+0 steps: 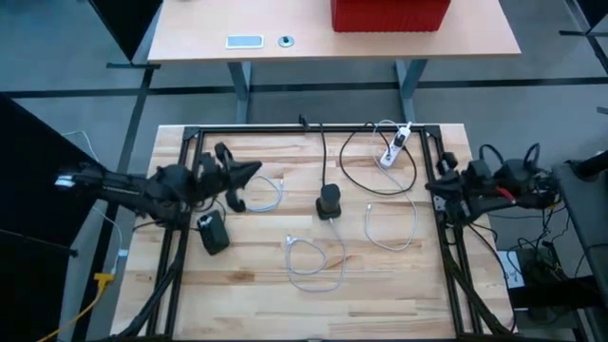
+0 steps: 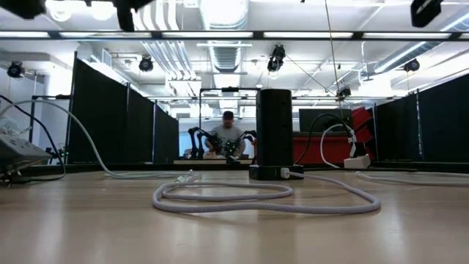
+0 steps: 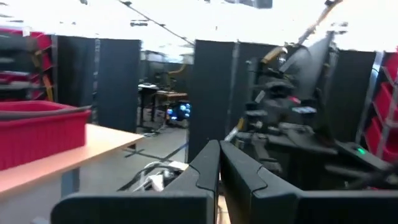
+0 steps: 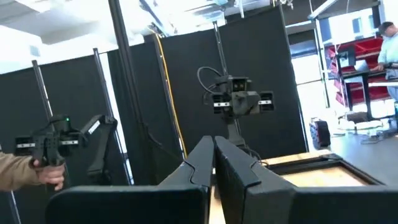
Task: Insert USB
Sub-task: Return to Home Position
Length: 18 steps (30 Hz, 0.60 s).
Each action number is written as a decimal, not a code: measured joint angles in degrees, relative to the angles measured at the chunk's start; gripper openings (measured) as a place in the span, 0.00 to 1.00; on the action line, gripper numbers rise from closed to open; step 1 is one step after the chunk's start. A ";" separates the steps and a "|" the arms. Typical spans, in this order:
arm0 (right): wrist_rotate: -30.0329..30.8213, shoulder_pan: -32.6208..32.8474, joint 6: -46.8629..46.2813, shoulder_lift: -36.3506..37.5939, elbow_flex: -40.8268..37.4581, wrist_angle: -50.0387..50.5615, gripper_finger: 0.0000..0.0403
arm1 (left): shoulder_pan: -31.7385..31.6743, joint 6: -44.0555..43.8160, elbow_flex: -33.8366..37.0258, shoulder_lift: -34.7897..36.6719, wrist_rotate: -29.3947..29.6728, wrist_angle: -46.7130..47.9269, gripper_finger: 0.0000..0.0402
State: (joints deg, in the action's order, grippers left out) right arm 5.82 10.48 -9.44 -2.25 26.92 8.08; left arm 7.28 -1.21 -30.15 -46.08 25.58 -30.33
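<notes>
A: Closest up, white cable (image 2: 220, 196) coiled mid-tabletop, just before black tower extension (image 2: 275, 132)?
B: Yes. Left gripper (image 1: 255, 170) by left edge, fingers pressed together; right gripper (image 1: 432, 188) by right edge, likewise pressed together.

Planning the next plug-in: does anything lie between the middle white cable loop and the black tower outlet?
Yes: a strand of pale cable lies between the white cable loop and the black tower outlet.

I note one black tower outlet extension (image 1: 329, 202) upright at table centre. A second black extension (image 1: 213, 233) lies flat well to its left. A pale cable (image 1: 313, 262) is loosely coiled near the tower.
</notes>
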 joint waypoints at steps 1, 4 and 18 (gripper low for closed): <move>-0.24 0.00 -0.16 -0.40 -1.40 -2.36 0.00 | -1.05 -0.71 0.72 0.09 -0.56 -0.44 0.00; -0.95 0.00 -0.63 -1.62 -5.62 -9.42 0.00 | -4.22 -2.85 2.89 0.37 -2.23 -1.77 0.00; -1.26 0.00 -3.48 -3.44 -23.25 -30.35 0.00 | -6.42 -4.85 14.02 11.85 -7.06 -3.62 0.00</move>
State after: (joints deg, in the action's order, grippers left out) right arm 4.55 10.48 -12.92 -5.70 3.66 -22.28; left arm 0.86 -6.06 -16.13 -34.23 18.52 -33.95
